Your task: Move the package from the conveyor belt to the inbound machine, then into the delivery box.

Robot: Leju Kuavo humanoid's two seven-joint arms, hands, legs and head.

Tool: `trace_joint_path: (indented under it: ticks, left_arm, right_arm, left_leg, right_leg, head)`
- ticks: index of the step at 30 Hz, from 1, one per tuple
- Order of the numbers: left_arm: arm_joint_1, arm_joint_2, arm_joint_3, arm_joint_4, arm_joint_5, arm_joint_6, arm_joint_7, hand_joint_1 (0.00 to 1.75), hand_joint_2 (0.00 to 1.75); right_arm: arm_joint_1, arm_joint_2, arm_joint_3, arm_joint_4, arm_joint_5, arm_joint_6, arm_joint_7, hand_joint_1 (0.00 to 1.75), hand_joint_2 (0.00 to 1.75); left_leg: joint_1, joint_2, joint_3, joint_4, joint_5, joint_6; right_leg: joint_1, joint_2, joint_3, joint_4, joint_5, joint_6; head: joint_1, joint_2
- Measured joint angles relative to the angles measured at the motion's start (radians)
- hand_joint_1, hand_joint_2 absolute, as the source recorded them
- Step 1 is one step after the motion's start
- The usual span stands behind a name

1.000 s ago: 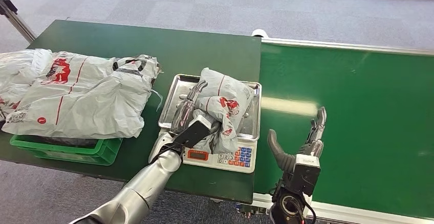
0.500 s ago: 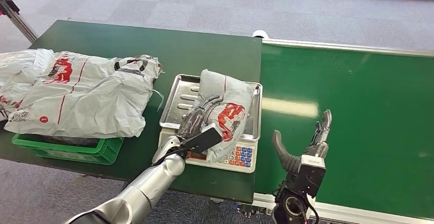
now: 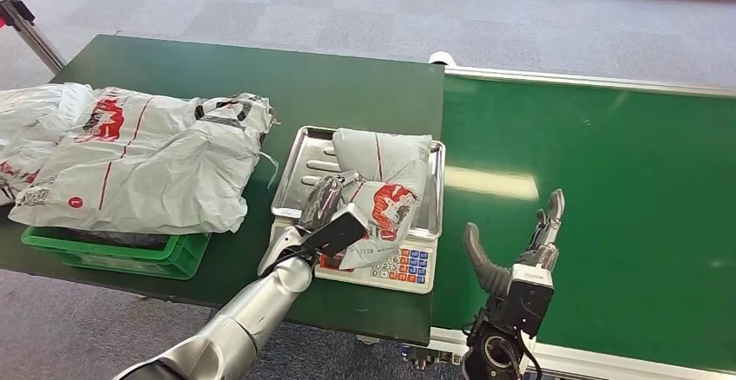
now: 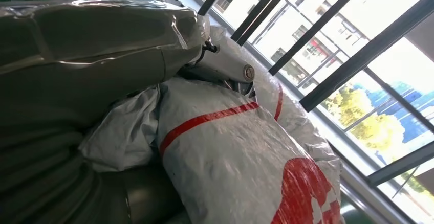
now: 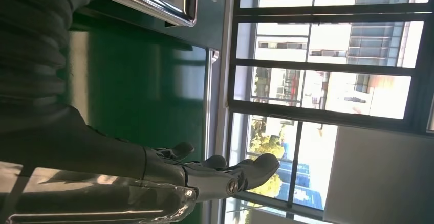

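Gripping the package (image 3: 382,191) with the left hand (image 3: 323,208) — fingers curled over the near-left side of the bag, thumb tucked beneath it as the left wrist view has it, grey plastic bunching against the palm. Lying on the steel tray (image 3: 299,170) of the scale (image 3: 401,268), toward the tray's right half, with the near end drooping over the tray's front edge onto the keypad. Running its long axis roughly from the far edge of the tray toward the near one, a little slanted; sitting just right of the hand and touching it.

Looking like a soft grey plastic mailer, crumpled and folded on itself, with thin red lines and a red printed mark on the upper face — likely light and floppy, so probably sagging at both ends when lifted from one side.

Hovering with the right hand (image 3: 521,245) over the conveyor belt (image 3: 607,180), fingers apart and pointing away, holding nothing, well apart from the package. Leaving the left hand as the nearer one by far.

Waiting to the left, at the table's left edge: the green crate (image 3: 113,254), heaped with other grey bags (image 3: 130,159) that spill over its rim. Judging the weighing stage as under way and the transfer to the crate as the part remaining — a carry leftward across the bare table (image 3: 260,76), calling for a firm hold on slippery plastic.
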Motion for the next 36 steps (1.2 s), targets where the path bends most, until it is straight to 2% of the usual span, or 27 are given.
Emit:
trace_joint_path:
  ticks: [4,8,14,16,18,20,24,28,32,36]
  left_arm:
    - [0.065,-0.004,0.006,-0.107,0.063,0.023,-0.098,1.75,1.75]
    - [0.123,0.002,-0.006,-0.249,0.163,0.107,-0.11,1.75,1.75]
    - [0.167,0.043,-0.068,-0.45,0.264,0.306,-0.111,1.75,1.75]
    - [0.178,0.059,-0.087,-0.506,0.235,0.377,-0.111,1.75,1.75]
    - [0.188,0.068,-0.091,-0.555,0.126,0.425,-0.111,1.75,1.75]
    - [0.197,0.07,-0.081,-0.593,0.013,0.433,-0.112,1.75,1.75]
    - [0.208,0.067,-0.053,-0.64,-0.086,0.434,-0.112,1.75,1.75]
    - [0.215,0.045,0.053,-0.684,-0.289,0.434,-0.112,1.75,1.75]
    - [0.213,0.012,0.261,-0.766,-0.58,0.434,-0.112,1.75,1.75]
    - [0.209,-0.007,0.464,-0.808,-0.609,0.434,-0.112,1.75,1.75]
  right_arm:
    - [0.0,0.004,-0.004,0.0,0.001,0.0,0.0,0.0,1.75]
    - [0.0,0.006,-0.007,0.0,0.001,0.0,0.0,0.0,1.75]
    - [0.0,0.006,-0.009,0.0,0.0,0.0,0.0,0.0,1.75]
    - [0.0,0.006,-0.009,0.0,-0.001,-0.002,0.0,0.0,1.75]
    - [0.0,0.006,-0.01,0.0,-0.002,-0.006,0.0,0.0,1.75]
    - [0.0,0.006,-0.01,0.0,-0.002,-0.01,0.0,0.0,1.75]
    - [0.0,0.006,-0.011,0.0,-0.002,-0.012,0.0,0.0,1.75]
    - [0.005,0.006,-0.012,0.0,-0.002,-0.013,0.0,0.0,1.75]
    - [0.017,0.005,-0.014,-0.005,-0.002,-0.018,0.0,0.0,1.75]
    - [0.023,0.005,-0.022,-0.014,-0.001,-0.018,0.0,0.0,1.75]
  left_leg:
    - [0.0,0.001,-0.002,0.0,0.0,0.0]
    - [0.0,0.001,-0.005,0.0,0.0,0.0]
    - [0.001,0.001,-0.005,0.0,0.0,0.0]
    - [0.001,0.001,-0.005,0.0,0.0,0.0]
    - [0.0,0.001,-0.005,0.0,0.0,0.0]
    - [0.0,0.001,-0.006,0.0,0.0,0.0]
    - [0.0,0.002,-0.005,0.0,0.0,0.0]
    - [0.0,0.002,-0.005,0.0,0.0,0.0]
    - [0.001,0.003,-0.005,0.0,0.0,0.0]
    - [0.001,0.004,-0.005,0.0,0.0,0.0]
  right_leg:
    - [0.0,0.001,-0.003,0.0,0.0,0.0]
    - [0.0,0.002,-0.006,0.0,0.0,0.0]
    - [0.0,0.002,-0.006,0.0,0.0,0.0]
    - [0.0,0.002,-0.006,0.0,0.0,0.0]
    - [0.0,0.002,-0.006,0.0,0.0,0.0]
    - [0.0,0.001,-0.006,0.0,0.0,0.0]
    - [0.0,0.002,-0.006,0.0,0.0,0.0]
    - [0.0,0.002,-0.006,0.0,0.0,0.0]
    - [0.001,0.004,-0.007,0.0,0.0,0.0]
    - [0.001,0.004,-0.007,0.0,0.0,-0.001]
  head:
    - [0.0,0.0]
    - [0.0,0.0]
    - [0.0,0.0]
    - [0.0,0.0]
    - [0.0,0.0]
    - [0.0,0.0]
    - [0.0,0.0]
    - [0.0,0.0]
    - [0.0,0.0]
    - [0.0,0.0]
